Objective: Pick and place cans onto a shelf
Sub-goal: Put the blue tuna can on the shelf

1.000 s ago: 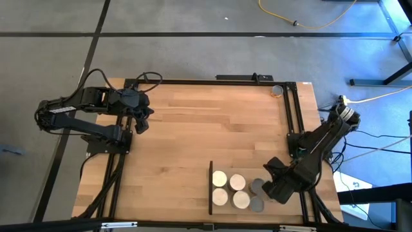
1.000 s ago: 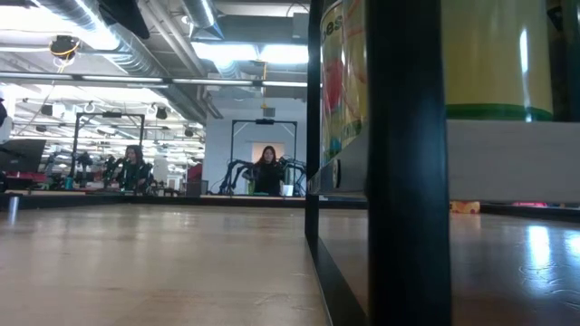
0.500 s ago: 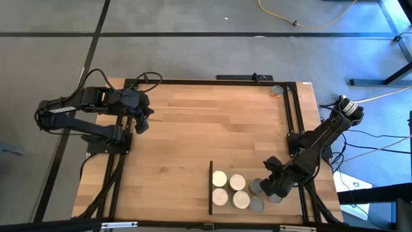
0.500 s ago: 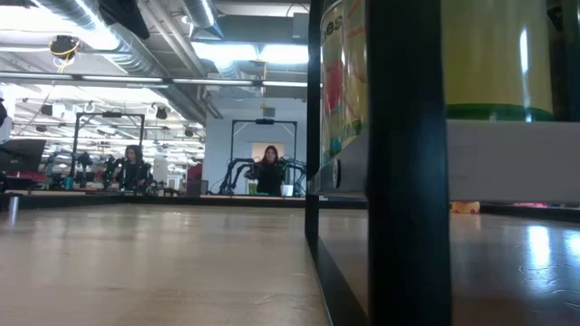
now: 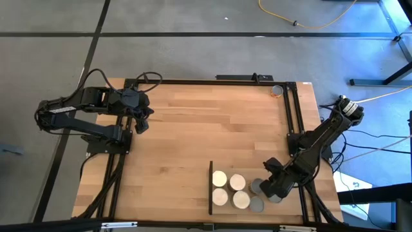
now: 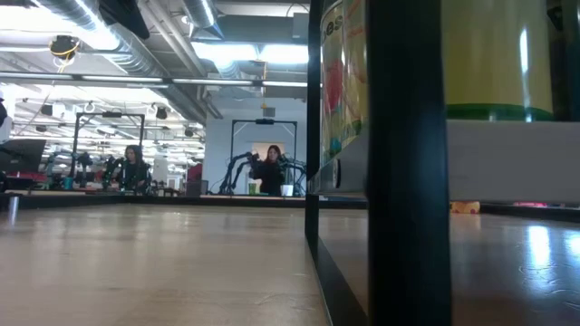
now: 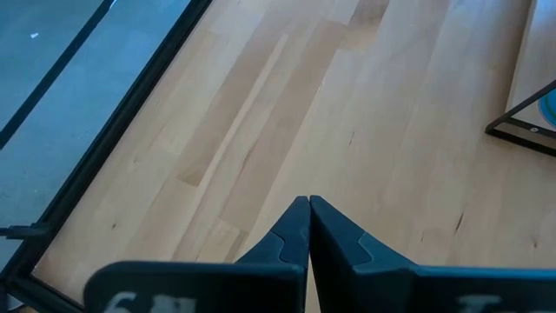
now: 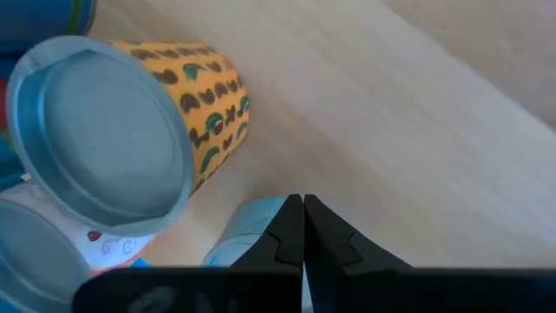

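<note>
The right gripper (image 5: 262, 188), clenched on nothing, hangs just beside the grey-topped cans (image 5: 256, 187) near the table's (image 5: 193, 142) front right edge. Its wrist view shows a can with an orange patterned side (image 8: 130, 130) and a grey metal top. Four cream-topped cans (image 5: 230, 189) stand on the shelf (image 5: 212, 187), whose black upright edge faces left. The left gripper (image 5: 138, 127), fingers pressed together and empty, waits over the table's far left part. Beyond the pale wood, people (image 6: 271, 170) sit in a lit workshop.
</note>
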Available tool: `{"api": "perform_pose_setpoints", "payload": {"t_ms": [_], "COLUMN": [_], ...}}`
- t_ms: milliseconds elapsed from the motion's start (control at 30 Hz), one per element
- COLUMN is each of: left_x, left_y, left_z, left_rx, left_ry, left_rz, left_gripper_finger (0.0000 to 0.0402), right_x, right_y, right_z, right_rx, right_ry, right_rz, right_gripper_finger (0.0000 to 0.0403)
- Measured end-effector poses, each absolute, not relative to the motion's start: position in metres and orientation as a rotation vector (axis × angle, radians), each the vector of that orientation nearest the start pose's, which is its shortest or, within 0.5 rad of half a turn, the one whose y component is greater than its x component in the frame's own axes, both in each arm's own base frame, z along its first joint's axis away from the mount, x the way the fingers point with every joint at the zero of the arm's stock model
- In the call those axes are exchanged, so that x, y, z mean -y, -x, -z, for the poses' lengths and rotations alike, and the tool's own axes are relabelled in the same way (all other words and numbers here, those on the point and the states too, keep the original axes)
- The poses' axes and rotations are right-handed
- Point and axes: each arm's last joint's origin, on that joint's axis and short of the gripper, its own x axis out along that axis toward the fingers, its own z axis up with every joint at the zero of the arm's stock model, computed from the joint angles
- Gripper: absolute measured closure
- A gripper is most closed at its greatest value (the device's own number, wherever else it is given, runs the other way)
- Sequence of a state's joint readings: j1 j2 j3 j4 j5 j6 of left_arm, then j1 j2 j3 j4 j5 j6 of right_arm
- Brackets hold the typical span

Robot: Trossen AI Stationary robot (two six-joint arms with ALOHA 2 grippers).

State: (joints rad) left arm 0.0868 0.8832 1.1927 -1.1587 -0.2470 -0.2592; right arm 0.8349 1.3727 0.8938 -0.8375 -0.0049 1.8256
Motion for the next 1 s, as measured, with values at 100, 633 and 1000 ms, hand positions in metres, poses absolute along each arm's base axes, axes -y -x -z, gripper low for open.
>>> {"api": "perform_pose_setpoints", "payload": {"t_ms": [100, 633, 1000], "left_x": [-0.018, -0.018, -0.018], "left_y": [-0.13, -0.13, -0.13], "left_z": [-0.367, -0.367, -0.367], "left_rx": [-0.803, -0.803, -0.803], "left_ry": [0.173, 0.173, 0.174], "left_rz": [-0.421, -0.421, -0.421], "left_gripper_finger": [0.0401, 0.0401, 0.0401], "right_x": [-0.179, -0.194, -0.186], "right_y": [-0.16, -0.171, -0.168], "right_z": [-0.208, -0.198, -0.206], "right_rx": [-1.397, -1.424, -1.339], "right_ry": [-0.978, -1.036, -0.957], "right_rz": [0.545, 0.462, 0.621], "right_gripper_finger": [0.0402, 0.0402, 0.0402]}}
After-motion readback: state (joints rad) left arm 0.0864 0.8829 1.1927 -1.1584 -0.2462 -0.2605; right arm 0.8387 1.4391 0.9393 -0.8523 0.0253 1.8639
